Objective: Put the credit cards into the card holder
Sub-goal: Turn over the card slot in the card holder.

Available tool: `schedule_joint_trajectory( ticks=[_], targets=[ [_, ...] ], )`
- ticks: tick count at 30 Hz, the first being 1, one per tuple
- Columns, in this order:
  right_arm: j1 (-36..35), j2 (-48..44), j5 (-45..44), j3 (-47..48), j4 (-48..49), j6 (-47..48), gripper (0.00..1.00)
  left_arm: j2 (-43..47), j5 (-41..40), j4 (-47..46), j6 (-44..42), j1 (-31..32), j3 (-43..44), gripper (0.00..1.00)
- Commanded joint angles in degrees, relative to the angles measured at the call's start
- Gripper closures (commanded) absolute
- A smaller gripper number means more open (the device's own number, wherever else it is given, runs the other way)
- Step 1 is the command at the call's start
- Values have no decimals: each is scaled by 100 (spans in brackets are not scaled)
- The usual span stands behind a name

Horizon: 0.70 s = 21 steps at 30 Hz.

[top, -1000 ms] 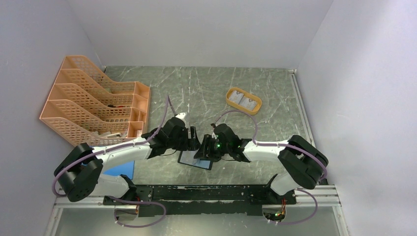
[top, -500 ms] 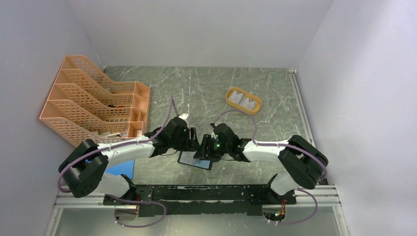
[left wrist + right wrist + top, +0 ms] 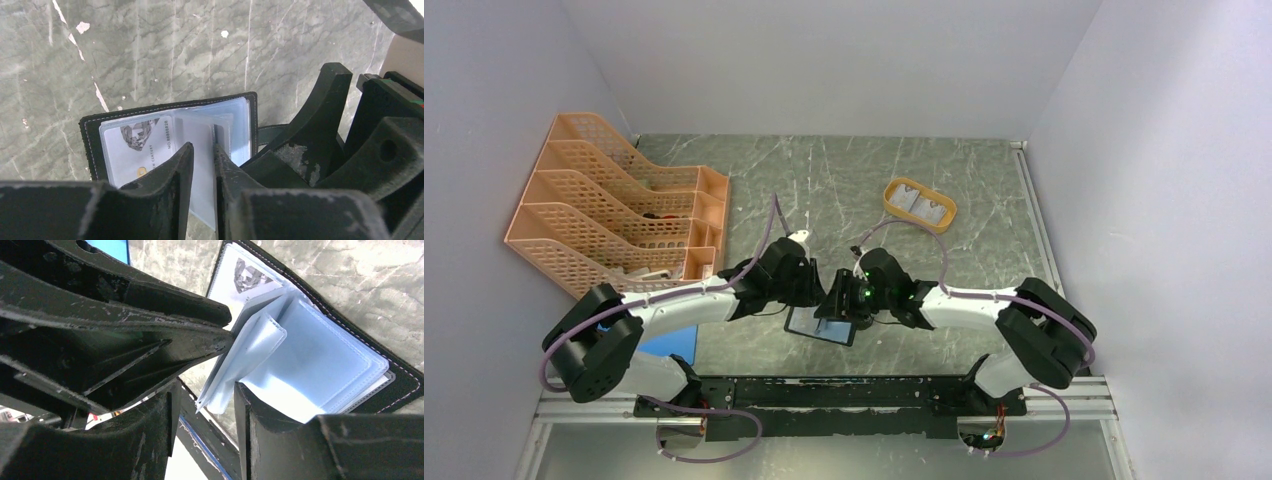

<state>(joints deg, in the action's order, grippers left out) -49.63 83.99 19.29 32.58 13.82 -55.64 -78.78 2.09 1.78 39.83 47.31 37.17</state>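
Left gripper (image 3: pixel 201 161) had pinched almost shut on a card holder (image 3: pixel 91 142) sleeve (image 3: pixel 252 352), holder open between the arms; right gripper (image 3: pixel 202 407) half-open, straddling sleeves. One credit card (image 3: pixel 135 150) was pocketed; two more cards (image 3: pixel 909 200) waited in the orange tray (image 3: pixel 887 196).

Soft, even light fell from above, with weak shadows. The card holder (image 3: pixel 320 355) shone; close-up edges looked blurry, maybe.

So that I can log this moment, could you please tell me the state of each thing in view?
card holder: open flat, one card pocketed.
plastic sleeves: some raised upright.
left gripper: jaws narrow astride a sleeve; grip unclear.
right gripper: open around the sleeves.
orange tray: holds two cards.
orange file rack: upright, some items inside.
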Motion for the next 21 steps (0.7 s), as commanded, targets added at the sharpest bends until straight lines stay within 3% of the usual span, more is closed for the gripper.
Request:
schedule_joint_trajectory(
  ticks=[1,9,21],
  targets=[
    [-38,-241,-69,80,106,62,53,-1,-172,224,-142,-38,73,78],
    [-38,-512,-240,-92,-68,53,52,-49,-200,294,-174,-46,37,93],
    [29,-1139,-1066,-502,-787,-154,54,-54,-362,345,-201,-46,19,95]
  ],
)
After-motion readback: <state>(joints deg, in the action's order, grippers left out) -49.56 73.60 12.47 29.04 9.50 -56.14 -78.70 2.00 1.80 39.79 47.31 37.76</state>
